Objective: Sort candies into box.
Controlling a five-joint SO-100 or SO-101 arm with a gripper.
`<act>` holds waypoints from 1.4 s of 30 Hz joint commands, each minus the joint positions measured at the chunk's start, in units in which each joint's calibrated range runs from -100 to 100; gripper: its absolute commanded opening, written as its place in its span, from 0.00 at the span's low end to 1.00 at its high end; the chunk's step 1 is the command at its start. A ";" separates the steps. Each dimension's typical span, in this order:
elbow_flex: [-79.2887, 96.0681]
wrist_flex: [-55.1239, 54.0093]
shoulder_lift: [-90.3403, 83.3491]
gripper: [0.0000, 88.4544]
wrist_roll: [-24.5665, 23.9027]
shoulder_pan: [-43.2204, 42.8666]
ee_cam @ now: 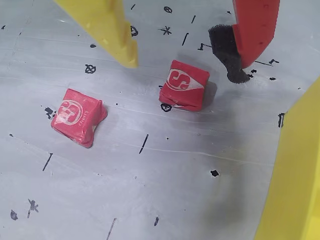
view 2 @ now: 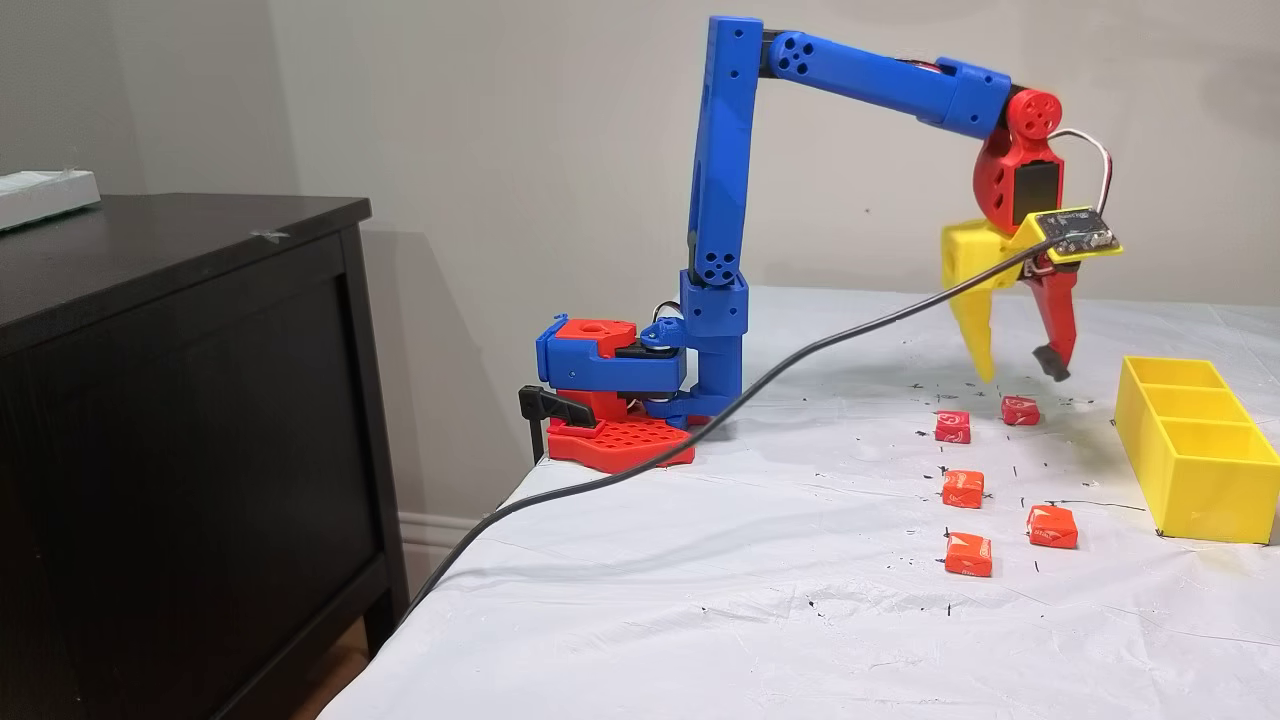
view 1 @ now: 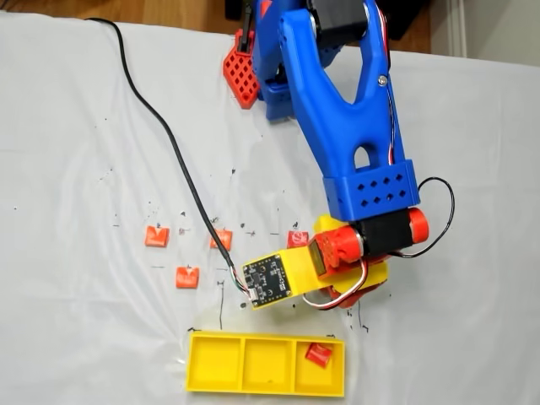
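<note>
My gripper [view 2: 1020, 375] hangs open and empty above the white cloth, a yellow finger [ee_cam: 125, 47] on one side and a red finger [ee_cam: 252, 30] with a black pad on the other. Below the gap lies a red candy [ee_cam: 183, 85], untouched. A second candy [ee_cam: 78, 116] lies to its left in the wrist view. Three more candies [view 1: 156, 235] [view 1: 221, 240] [view 1: 186, 277] sit further left in a fixed view. The yellow box [view 1: 253, 391] lies at the near edge there, with one candy [view 1: 318, 354] in its right compartment. The box [view 2: 1190, 470] also stands right of the gripper.
A black cable [view 1: 169, 135] runs across the cloth to the wrist camera board [view 1: 268, 280]. The blue and red arm base [view 2: 610, 400] stands at the table's back edge. A dark cabinet [view 2: 180, 400] stands beside the table. Pen marks dot the cloth.
</note>
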 commanded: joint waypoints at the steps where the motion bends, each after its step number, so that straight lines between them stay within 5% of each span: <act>1: -1.22 -0.81 -0.50 0.26 0.49 -0.52; 28: -4.04 -6.78 5.86 0.27 1.12 -1.16; 42: -2.58 -8.34 6.63 0.05 0.68 -1.25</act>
